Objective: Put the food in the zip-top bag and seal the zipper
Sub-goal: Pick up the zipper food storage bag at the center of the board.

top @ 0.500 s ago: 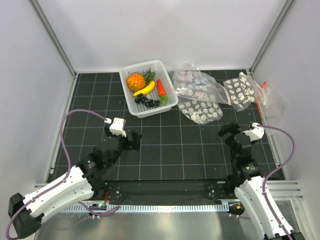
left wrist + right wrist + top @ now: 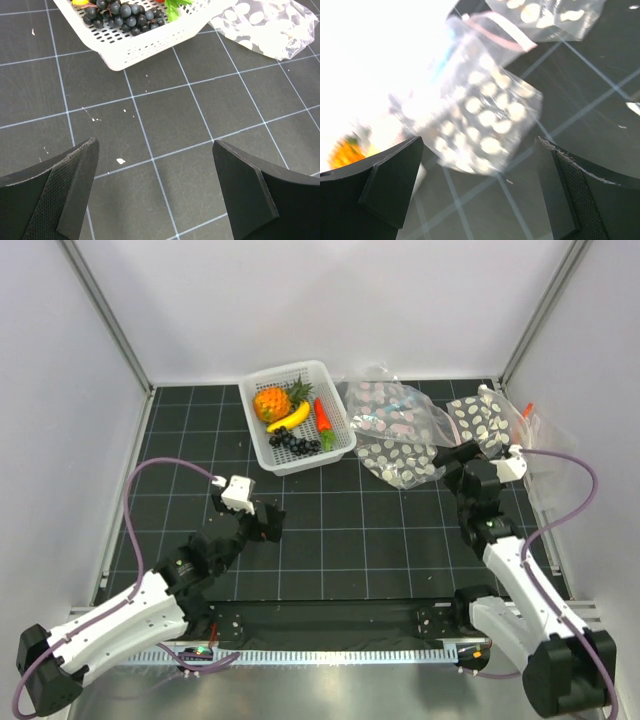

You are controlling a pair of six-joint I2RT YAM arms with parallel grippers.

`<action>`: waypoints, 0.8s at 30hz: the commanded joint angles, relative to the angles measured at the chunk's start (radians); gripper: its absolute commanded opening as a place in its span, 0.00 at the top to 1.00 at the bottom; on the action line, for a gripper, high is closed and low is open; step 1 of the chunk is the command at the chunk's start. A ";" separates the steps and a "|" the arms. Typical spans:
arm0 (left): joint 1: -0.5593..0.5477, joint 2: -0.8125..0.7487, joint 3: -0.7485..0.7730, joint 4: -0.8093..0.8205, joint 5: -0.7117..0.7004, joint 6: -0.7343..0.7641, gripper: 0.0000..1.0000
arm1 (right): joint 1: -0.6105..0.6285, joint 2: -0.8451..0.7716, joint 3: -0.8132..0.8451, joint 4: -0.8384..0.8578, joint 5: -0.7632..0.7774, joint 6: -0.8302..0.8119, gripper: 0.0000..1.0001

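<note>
Hovering low over the black gridded mat (image 2: 350,530), the left gripper (image 2: 264,522) has its fingers spread wide and holds nothing; its wrist view shows bare mat between the two dark pads (image 2: 75,170). Just beyond it stands the white perforated basket (image 2: 330,375) that holds all the food: the dark grape cluster (image 2: 297,444) at its near end, the yellow banana (image 2: 291,418) and the red pepper (image 2: 321,415) in the middle, and the orange pineapple (image 2: 270,403) at the far left.

On the right side, the right gripper (image 2: 455,456) is also spread open and empty, poised at the near right edge of the zip-top bag (image 2: 405,460). That bag lies flat on the mat, just right of the basket, its pale dots clear in the right wrist view. The pink zipper (image 2: 507,34) runs along the far edge of the bag there; whether it is sealed cannot be told. A second dotted bag (image 2: 485,425) lies further right, and a third bag (image 2: 385,408) lies behind the first.
</note>
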 commanded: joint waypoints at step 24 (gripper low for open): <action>0.005 0.019 0.057 0.022 0.069 -0.023 0.00 | -0.217 0.799 0.278 0.458 -0.060 0.564 0.07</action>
